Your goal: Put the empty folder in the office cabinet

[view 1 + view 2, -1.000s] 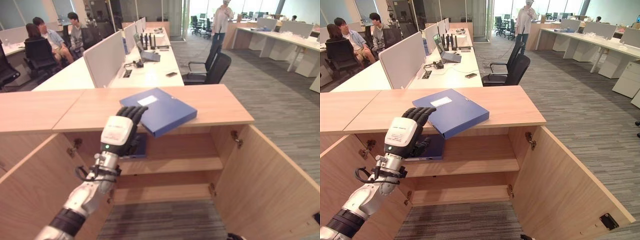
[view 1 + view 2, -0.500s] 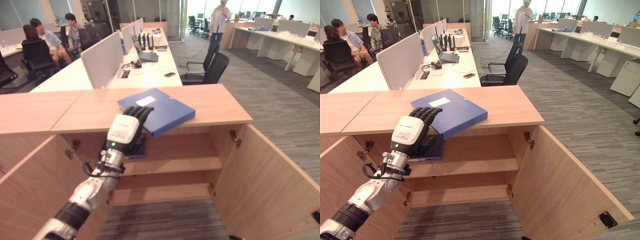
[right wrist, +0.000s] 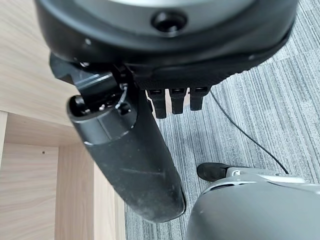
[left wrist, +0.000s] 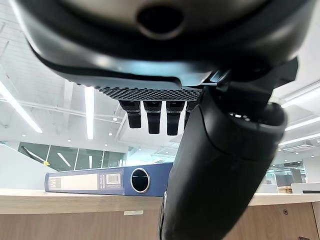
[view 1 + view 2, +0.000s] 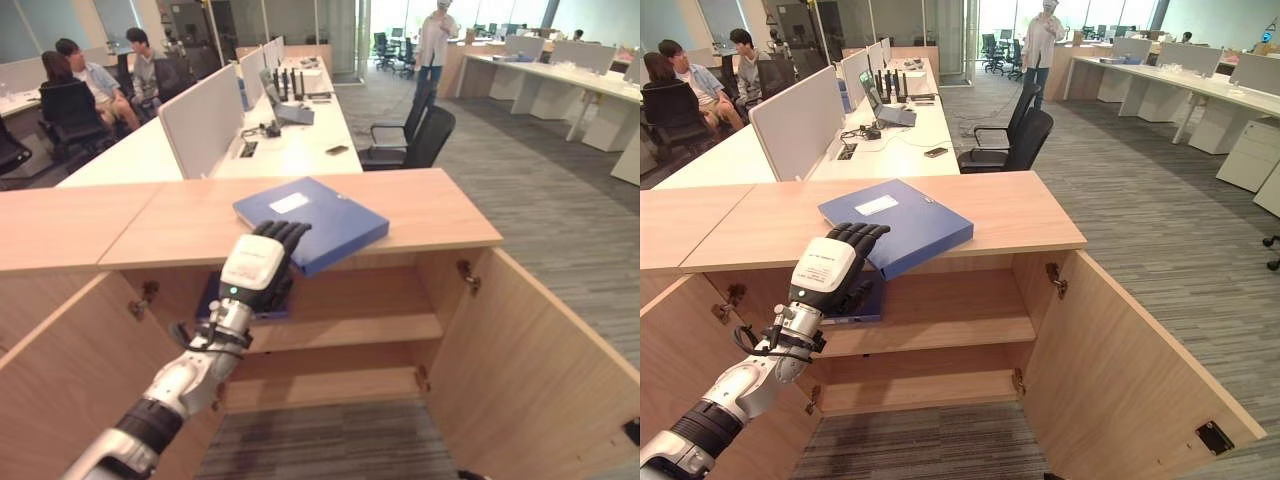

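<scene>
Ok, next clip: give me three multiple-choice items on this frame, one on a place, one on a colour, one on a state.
1. Where does the folder lie?
A. on the cabinet top
B. on the carpet
C. on the lower shelf

2. What colour is the folder?
A. red
B. blue
C. green

3. How are the cabinet doors?
A. shut
B. one shut
C. swung open

Answers: 1 A, it lies flat on the wooden top, one corner past the front edge, the left hand at its near edge. 2 B, its cover is blue with a white label. 3 C, both doors stand open, showing the shelves.
</scene>
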{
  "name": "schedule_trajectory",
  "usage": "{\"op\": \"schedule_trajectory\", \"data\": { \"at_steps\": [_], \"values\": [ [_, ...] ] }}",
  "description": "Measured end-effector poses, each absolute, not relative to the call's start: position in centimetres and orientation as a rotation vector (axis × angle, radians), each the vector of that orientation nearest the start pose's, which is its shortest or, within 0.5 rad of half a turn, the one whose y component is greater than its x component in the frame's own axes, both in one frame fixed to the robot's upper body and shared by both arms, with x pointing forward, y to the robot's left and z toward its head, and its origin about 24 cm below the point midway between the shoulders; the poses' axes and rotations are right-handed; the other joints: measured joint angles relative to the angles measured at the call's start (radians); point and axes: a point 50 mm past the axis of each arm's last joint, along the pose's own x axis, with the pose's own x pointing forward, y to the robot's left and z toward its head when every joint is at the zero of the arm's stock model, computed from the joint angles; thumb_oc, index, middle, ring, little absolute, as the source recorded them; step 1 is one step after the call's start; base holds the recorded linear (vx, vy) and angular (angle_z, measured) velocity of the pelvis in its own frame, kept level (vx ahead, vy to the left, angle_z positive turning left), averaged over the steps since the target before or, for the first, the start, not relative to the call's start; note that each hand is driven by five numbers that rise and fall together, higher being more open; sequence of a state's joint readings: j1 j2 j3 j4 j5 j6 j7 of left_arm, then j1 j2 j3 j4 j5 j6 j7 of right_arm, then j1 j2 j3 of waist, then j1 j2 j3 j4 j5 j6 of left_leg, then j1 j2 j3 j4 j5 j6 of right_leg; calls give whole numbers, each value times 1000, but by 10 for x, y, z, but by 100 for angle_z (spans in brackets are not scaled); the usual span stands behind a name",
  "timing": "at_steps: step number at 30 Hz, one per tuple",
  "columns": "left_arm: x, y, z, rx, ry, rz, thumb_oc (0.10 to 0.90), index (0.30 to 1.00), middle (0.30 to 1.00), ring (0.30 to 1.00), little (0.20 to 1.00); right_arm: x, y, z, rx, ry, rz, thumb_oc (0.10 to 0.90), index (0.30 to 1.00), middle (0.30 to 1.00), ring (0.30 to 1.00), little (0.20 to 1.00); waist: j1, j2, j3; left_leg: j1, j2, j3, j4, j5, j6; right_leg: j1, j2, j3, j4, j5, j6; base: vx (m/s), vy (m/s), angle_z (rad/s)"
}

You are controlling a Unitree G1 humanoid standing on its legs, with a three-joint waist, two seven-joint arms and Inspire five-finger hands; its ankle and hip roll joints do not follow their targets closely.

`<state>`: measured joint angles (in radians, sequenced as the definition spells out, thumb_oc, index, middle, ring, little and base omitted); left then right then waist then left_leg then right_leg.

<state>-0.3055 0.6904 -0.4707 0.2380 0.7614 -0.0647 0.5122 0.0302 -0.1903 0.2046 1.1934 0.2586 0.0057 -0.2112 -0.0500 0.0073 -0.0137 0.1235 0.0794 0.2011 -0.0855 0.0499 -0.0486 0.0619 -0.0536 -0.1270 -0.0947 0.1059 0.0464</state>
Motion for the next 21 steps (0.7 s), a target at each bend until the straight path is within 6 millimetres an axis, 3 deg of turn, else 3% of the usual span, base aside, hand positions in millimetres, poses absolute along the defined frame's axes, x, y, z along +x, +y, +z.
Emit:
{"op": "schedule_trajectory", "data": {
  "at_steps": [15, 21],
  "values": [
    [303, 187, 88, 1462, -520, -13, 800, 900, 900, 900, 900, 81, -218, -165, -191, 1225, -281, 800, 900, 900, 900, 900, -4, 6, -2, 2, 0, 11, 0, -2, 3, -2, 1, 10, 0, 0, 0, 1, 1, -1],
    [303, 187, 81, 1475, -497, -33, 800, 900, 900, 900, 900, 81, -218, -165, -198, 1226, -274, 800, 900, 900, 900, 900, -5, 6, -2, 3, 0, 12, 0, -2, 3, -2, 1, 11, 0, 0, 0, 0, 0, 0]
  ]
}}
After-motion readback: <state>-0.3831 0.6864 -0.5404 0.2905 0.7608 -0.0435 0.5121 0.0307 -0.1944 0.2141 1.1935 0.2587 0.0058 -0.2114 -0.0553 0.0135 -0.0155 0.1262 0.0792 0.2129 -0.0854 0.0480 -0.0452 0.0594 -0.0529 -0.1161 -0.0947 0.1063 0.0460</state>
